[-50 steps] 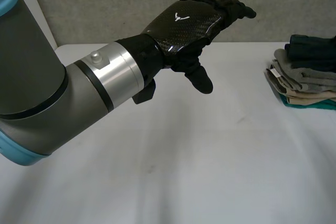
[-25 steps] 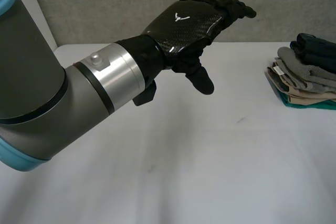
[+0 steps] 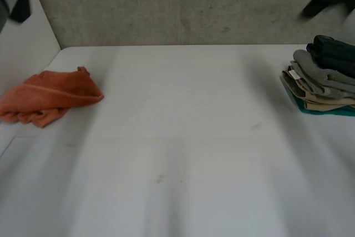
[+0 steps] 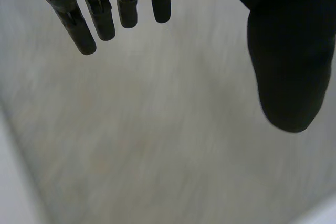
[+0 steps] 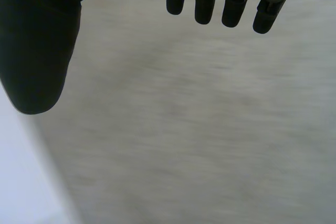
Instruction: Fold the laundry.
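The left hand (image 4: 286,51) has its fingers (image 4: 100,19) straight and wide of the thumb, holding nothing, with a grey wall (image 4: 157,129) beyond their tips. The right hand (image 5: 37,40) is the same, its fingers (image 5: 231,3) wide and bare. An orange cloth (image 3: 50,95) lies crumpled on the desk (image 3: 194,137) on the left hand's side, well apart from any fingers. A folded stack (image 3: 321,79) sits on the right hand's side.
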You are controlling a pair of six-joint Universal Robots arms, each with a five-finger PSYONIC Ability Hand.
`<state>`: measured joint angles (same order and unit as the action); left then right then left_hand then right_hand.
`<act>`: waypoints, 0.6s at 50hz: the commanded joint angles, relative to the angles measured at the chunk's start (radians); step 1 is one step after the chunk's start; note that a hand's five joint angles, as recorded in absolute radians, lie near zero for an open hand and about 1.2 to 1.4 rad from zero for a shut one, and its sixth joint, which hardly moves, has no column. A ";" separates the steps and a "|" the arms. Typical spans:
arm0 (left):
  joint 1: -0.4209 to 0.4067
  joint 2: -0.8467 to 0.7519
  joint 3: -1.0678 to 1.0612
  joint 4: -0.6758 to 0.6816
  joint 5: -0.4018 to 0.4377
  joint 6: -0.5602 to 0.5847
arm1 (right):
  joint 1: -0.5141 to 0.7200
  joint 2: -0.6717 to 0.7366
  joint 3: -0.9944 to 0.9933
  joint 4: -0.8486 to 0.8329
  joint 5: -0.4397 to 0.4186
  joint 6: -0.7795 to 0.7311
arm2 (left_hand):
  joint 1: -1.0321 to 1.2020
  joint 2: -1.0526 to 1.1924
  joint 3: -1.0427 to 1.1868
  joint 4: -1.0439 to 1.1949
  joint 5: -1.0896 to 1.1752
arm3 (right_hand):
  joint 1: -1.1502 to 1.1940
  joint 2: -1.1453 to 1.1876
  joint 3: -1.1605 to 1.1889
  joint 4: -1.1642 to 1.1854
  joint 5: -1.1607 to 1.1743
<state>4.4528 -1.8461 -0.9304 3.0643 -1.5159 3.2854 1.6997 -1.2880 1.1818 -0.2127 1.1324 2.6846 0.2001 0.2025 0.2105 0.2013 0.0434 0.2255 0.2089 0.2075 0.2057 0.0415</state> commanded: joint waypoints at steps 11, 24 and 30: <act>0.276 -0.669 0.024 0.244 0.006 0.539 | 0.158 0.084 0.521 0.044 -0.026 -0.176 | -0.004 -0.007 -0.015 -0.005 -0.022 | -0.051 -0.034 -0.033 -0.031 -0.042; 0.211 -0.667 0.073 0.317 -0.081 0.534 | 0.140 0.075 0.573 0.036 -0.013 -0.183 | 1.196 1.194 1.186 1.195 1.178 | -0.051 -0.034 -0.033 -0.031 -0.042; 0.102 -0.326 -0.119 0.361 -0.104 0.328 | 0.123 0.052 0.570 0.036 0.026 -0.183 | 1.196 1.194 1.186 1.195 1.178 | -0.051 -0.034 -0.033 -0.031 -0.042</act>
<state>4.6610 -2.4865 -0.8803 3.3966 -1.5922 3.7966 1.8369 -1.2152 1.7557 -0.1765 1.1264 2.5007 1.0498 1.1778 1.1492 1.1957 0.9056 0.2255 0.2089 0.2074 0.2064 0.0415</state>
